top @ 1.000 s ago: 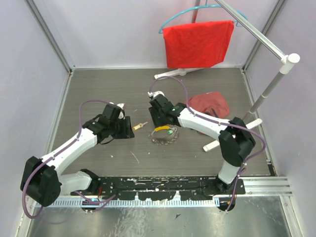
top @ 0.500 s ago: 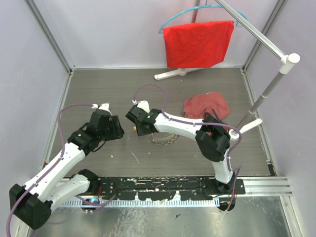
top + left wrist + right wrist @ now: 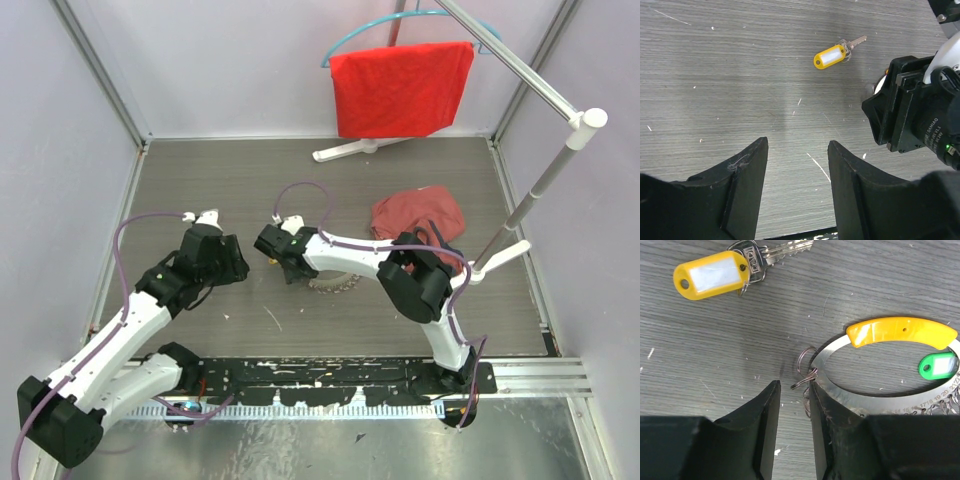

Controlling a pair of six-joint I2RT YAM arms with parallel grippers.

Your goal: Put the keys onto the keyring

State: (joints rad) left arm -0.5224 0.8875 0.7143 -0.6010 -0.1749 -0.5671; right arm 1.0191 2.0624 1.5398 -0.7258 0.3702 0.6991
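Keyring [image 3: 875,392] lies flat on the desk [image 3: 715,340], so looks like the right hand [image 3: 794,387], narrowed to a slit with nothing gripped, sits lined up on its split ring [image 3: 806,365]; left hand [image 3: 797,145] hangs half open, empty.

Gripper [image 3: 794,390] low over the keyring [image 3: 902,332], at its left end.
Jaws a narrow gap apart, small split ring [image 3: 809,374] right at the tips, touching the metal loop; green tag [image 3: 938,365] sits inside the loop, yellow-tagged key [image 3: 715,272] well apart, upper left.
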